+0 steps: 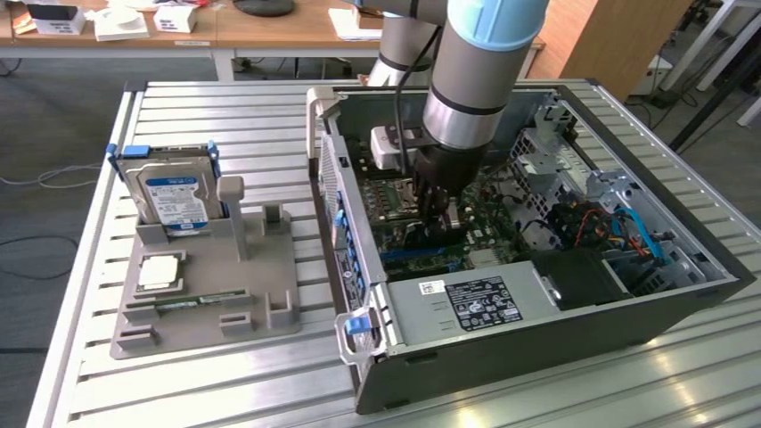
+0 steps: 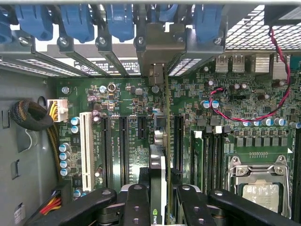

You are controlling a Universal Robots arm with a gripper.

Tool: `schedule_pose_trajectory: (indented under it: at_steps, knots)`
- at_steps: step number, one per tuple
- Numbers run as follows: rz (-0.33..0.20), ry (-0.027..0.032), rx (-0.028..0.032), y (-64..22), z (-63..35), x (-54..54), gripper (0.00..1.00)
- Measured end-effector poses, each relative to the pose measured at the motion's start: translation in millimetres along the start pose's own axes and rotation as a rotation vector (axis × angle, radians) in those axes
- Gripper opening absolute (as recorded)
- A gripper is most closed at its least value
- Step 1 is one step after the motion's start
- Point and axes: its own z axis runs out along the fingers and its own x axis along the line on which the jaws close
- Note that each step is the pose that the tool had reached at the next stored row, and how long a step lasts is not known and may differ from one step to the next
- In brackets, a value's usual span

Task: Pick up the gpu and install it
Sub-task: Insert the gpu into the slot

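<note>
Clearly we see the thin dark gpu card with silver end bracket (image 2: 162,155) standing edge-on over the green motherboard (image 2: 131,108), pinched by the black claw (image 2: 160,197) inside the open grey computer case (image 1: 666,308) on the slatted metal counter (image 1: 214,107).

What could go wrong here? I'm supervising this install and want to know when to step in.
1. The gpu, held on edge in the tool, hangs over a row of similar slots on the motherboard; a small offset could probably press it beside its slot.
2. Its bracket sits close to the blue retention clips and could catch.
3. The red-black wire lies nearby and might snag.
</note>
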Motion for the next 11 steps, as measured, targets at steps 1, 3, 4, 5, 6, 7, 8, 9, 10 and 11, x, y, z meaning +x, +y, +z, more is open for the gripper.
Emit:
schedule_pose_trajectory:
  at_steps: [1, 3, 4, 5, 6, 7, 8, 9, 10, 11]
  knots:
    - [0.0, -0.0003, 0.0002, 0.0, 0.4, 0.0, 0.27]
    - [0.0, 0.0, 0.0, 0.0, 0.6, 0.0, 0.27]
    - [0.0, 0.0, 0.0, 0.0, 0.6, 0.0, 0.27]
    - [0.0, 0.0001, 0.0, 0.0, 0.6, 0.0, 0.27]
    - [0.0, 0.0001, 0.0, 0.0, 0.6, 0.0, 0.27]
    - [0.0, 0.0001, -0.0001, 0.0, 0.8, 0.0, 0.27]
    - [0.0, -0.0001, 0.0, 0.0, 1.1, 0.0, 0.27]
    - [0.0, -0.0001, 0.0, 0.0, 1.3, 0.0, 0.27]
    - [0.0, 0.0, 0.0, 0.0, 1.3, 0.0, 0.27]
    - [0.0, 0.0, -0.0001, 0.0, 1.3, 0.0, 0.27]
